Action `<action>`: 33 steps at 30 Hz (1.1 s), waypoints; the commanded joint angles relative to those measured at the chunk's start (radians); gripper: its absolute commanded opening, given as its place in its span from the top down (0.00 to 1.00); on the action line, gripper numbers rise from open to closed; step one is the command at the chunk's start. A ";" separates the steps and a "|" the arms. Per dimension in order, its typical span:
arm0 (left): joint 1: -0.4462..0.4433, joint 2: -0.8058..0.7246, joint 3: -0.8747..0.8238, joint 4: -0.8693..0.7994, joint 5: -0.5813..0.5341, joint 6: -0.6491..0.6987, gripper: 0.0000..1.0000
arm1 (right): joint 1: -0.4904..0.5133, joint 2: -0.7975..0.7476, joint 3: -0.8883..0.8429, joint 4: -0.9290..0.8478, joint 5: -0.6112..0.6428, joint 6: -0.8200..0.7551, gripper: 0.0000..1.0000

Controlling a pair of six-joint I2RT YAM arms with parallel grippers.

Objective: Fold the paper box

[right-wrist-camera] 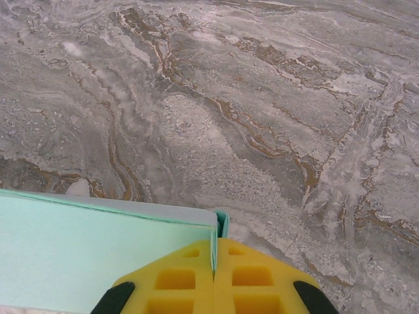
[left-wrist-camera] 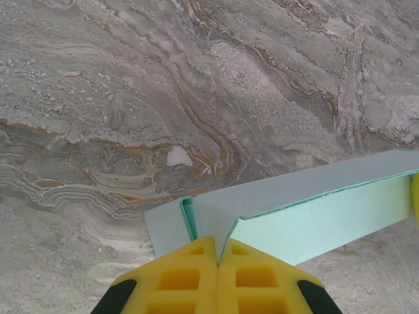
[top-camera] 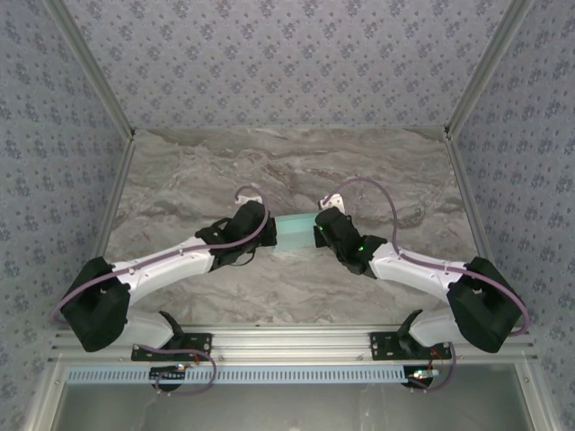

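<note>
Marbled table [top-camera: 287,171], patterned walls [top-camera: 287,54], pale paper box [top-camera: 296,232]

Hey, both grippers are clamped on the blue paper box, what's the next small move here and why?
Probably ease the left gripper and right gripper slightly toward each other, both shut. Each pinches one end of the paper box, which spans the gap between them over the table, with one panel raised off the lower layer; closing in should bend the creases further.
</note>
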 commanded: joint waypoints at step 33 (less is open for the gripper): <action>-0.118 -0.101 -0.089 0.047 -0.166 0.074 0.59 | 0.026 -0.033 -0.074 -0.074 0.005 -0.027 0.97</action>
